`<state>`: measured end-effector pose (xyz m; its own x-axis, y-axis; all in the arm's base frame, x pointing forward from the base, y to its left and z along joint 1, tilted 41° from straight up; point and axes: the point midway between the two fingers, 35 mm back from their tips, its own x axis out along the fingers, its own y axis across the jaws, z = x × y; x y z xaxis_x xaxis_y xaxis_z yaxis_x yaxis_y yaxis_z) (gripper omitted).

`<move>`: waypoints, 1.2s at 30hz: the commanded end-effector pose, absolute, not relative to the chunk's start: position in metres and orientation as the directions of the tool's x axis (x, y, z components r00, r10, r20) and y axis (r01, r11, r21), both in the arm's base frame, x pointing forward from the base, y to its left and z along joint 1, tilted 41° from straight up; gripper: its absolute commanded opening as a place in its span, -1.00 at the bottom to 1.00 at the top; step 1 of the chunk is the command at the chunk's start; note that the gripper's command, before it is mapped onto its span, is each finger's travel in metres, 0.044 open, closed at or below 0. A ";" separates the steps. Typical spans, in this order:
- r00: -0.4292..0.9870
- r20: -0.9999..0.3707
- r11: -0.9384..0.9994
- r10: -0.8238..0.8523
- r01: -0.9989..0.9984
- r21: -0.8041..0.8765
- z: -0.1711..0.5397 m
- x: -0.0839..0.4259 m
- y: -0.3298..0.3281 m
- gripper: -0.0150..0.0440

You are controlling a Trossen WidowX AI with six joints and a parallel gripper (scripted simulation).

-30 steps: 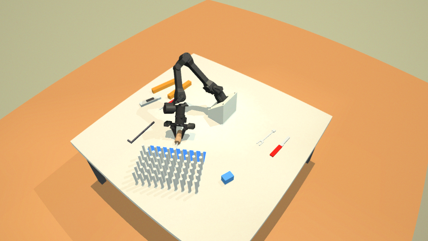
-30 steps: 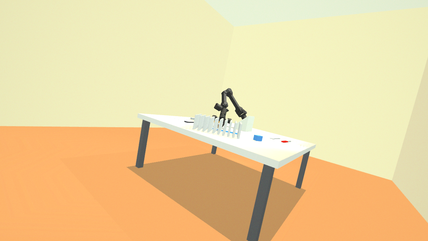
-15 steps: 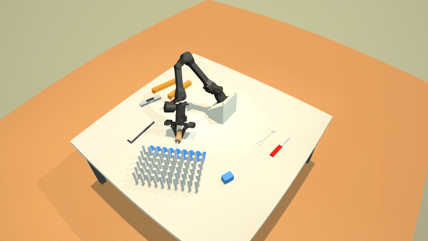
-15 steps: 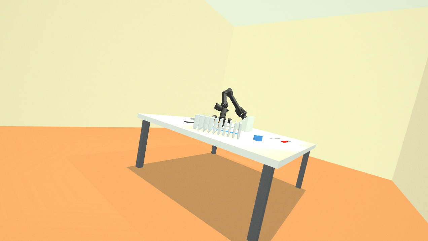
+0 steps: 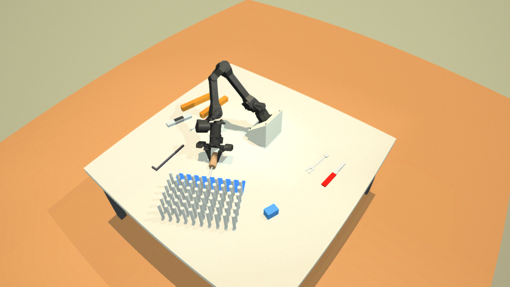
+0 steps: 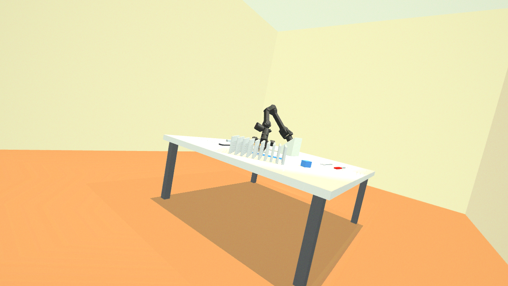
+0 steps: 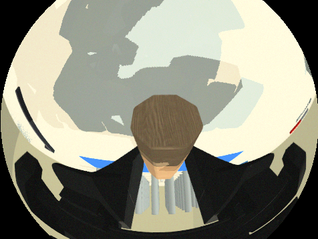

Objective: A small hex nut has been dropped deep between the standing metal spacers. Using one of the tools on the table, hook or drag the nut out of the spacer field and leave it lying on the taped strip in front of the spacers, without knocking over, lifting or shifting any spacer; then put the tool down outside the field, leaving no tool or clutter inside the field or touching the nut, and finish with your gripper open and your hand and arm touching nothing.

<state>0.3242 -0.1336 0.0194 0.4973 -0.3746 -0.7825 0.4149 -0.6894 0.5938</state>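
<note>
My gripper (image 5: 214,160) (image 7: 164,148) is shut on the wooden handle (image 5: 213,161) (image 7: 166,123) of a tool, just behind the blue taped strip (image 5: 243,186). A thin pale shaft (image 5: 210,171) runs from the handle toward the strip; its tip is hidden among the spacers. The grey metal spacers (image 5: 233,222) (image 6: 284,154) (image 7: 154,197) stand upright in several rows, and the nearest row to the arm overlaps the strip in the top view. The hex nut cannot be made out in any view.
A black hooked bar (image 5: 168,157) (image 7: 33,123) lies left of the gripper. A blue block (image 5: 271,211) (image 6: 306,163) stands right of the spacers. Farther right lie a forked tool (image 5: 317,163) and a red-handled tool (image 5: 328,179). Orange bars (image 5: 214,106) and a grey tool (image 5: 173,122) lie behind.
</note>
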 end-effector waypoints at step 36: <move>0.497 -0.785 -0.689 -0.370 0.420 0.591 0.026 0.300 -0.140 -0.49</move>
